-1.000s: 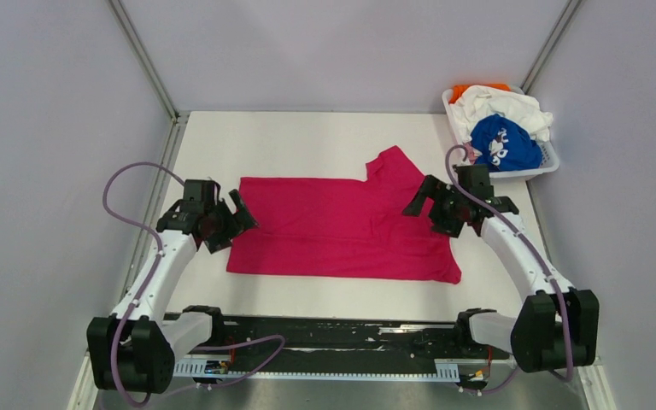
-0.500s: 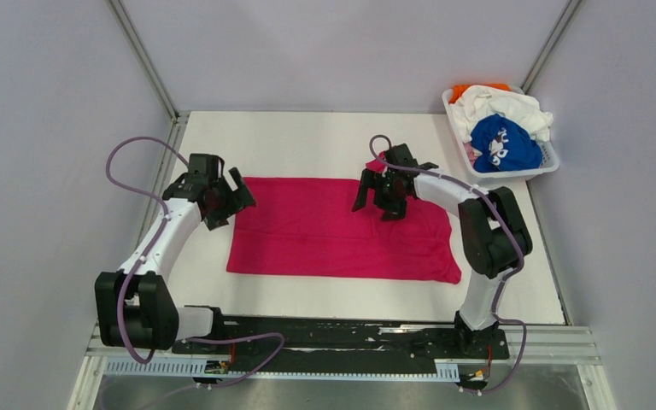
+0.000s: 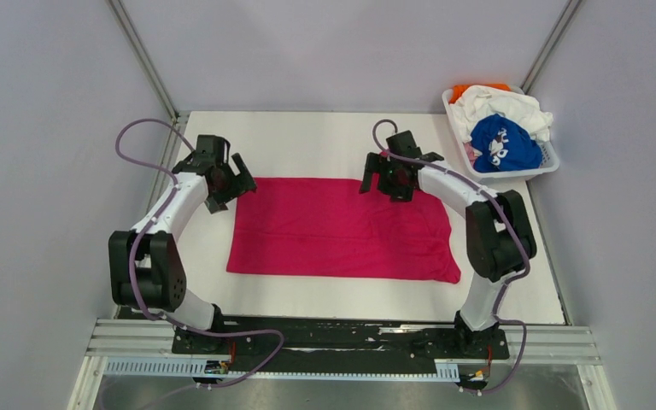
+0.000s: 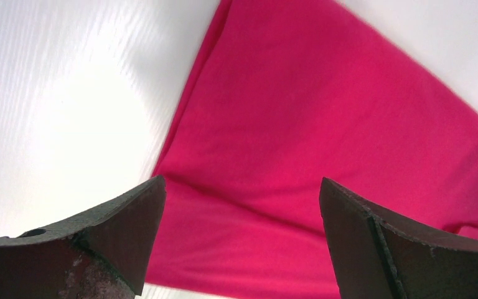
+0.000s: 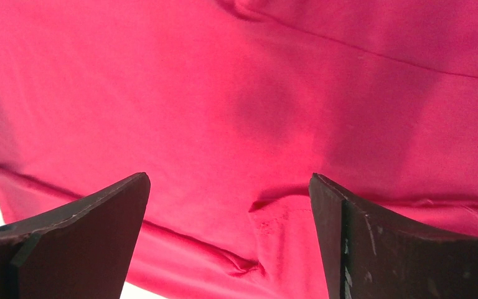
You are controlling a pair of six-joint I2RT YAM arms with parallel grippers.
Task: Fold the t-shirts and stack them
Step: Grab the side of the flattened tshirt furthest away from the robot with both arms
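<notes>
While the magenta-pink t-shirt [image 3: 342,229] lies flat as a rectangle mid-tabletop [image 3: 307,137], the left gripper [image 3: 232,182] and right gripper [image 3: 386,177] hang spread at its far corners, pinching nothing. The blue t-shirt [image 3: 504,145], white t-shirt [image 3: 504,104] and orange t-shirt [image 3: 461,90] sit heaped in the basket [image 3: 549,164] at far right.

Basket [image 3: 523,175] (heaped t-shirts [image 3: 504,145]) far right

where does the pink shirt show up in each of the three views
Top external: pink shirt flat at mid-table.
Left wrist: the shirt fills centre and right.
Right wrist: the shirt fills nearly the whole frame.
Shared landmark: white table bordering the shirt's edge.
</notes>
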